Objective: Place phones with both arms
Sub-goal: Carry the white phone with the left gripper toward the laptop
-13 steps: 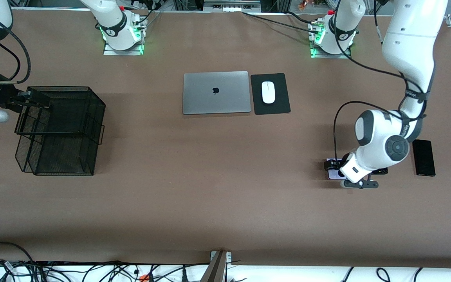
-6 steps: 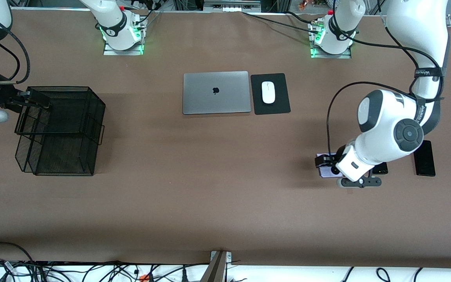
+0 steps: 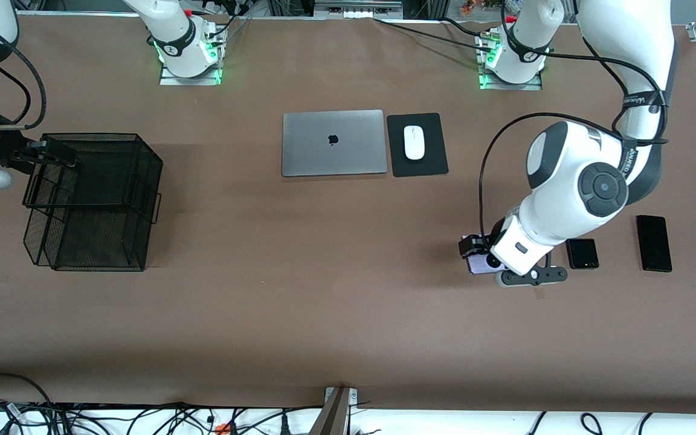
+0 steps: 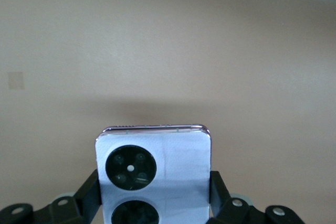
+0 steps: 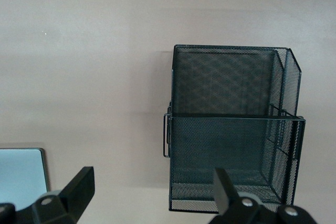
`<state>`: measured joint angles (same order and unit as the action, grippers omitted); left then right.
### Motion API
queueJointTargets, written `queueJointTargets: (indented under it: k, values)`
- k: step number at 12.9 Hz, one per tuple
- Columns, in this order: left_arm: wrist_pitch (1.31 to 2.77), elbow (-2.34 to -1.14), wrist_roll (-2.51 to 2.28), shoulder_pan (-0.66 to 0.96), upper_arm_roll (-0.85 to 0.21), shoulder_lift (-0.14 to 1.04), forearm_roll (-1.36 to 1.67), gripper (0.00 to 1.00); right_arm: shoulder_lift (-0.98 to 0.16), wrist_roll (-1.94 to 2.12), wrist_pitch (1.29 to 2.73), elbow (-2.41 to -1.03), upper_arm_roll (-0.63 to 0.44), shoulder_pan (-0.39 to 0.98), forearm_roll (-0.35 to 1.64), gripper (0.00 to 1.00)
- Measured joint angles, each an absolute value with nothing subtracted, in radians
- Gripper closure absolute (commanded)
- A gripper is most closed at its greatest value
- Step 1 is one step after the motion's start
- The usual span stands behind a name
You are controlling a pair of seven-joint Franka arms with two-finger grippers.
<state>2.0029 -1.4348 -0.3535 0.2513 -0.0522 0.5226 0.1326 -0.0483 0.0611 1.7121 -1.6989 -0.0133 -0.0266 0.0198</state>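
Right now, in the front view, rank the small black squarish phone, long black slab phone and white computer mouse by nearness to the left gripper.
1. Small black squarish phone, beside the left gripper.
2. White computer mouse, on its pad near the bases.
3. Long black slab phone, at the left arm's table end.

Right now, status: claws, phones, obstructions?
Left claw shut on white-lilac phone, above table. Right claw open over mesh basket. Two black phones on table. No obstruction seen.

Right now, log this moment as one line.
left gripper: shut on white-lilac phone, lifted above table | right gripper: open, waiting over mesh basket | two black phones on table
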Motion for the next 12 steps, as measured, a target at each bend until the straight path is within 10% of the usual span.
queueJointTargets:
  k: [12]
  values:
    - [2.044,-1.137,-0.612,0.500,-0.053,0.783,0.133,0.74,-0.048,0.061,1.712,-1.699,-0.020,-0.028,0.020,0.00]
